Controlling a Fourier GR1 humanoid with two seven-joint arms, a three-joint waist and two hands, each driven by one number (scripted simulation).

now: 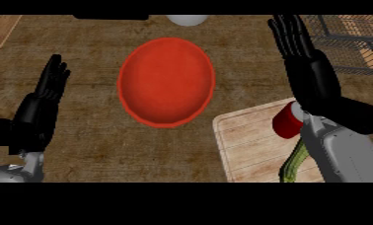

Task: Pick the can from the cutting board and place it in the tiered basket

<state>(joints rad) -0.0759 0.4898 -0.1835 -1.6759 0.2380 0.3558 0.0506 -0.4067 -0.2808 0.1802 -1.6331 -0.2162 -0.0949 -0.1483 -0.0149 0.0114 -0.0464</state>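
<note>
**Can not yet picked, right hand above it**

The right hand is stretched over the desk, fingers straight and spread a little, pointing to the far edge near the tiered basket. It holds nothing. The wrist and forearm pass over the can and hide part of it; I cannot tell if the arm touches the can.

The can is red and is on the far edge of the cutting board, at the right-front of the desk. It looks tipped or lying, but it is too covered to be sure. Beside it, nearer the robot, a green long thing shows from under the forearm, maybe a vegetable.

Progress, as I judge: nothing is done yet. Still left: close fingers on can, lift, carry to basket at far right, put in, release.

The left hand is open, fingers up, resting at the left edge.

Count: 1 can, 1 cutting board, 1 basket (partly seen), 1 red plate at the centre, 1 white round obj. at the far edge, cut off, 1 green thing, 2 hands.
</note>
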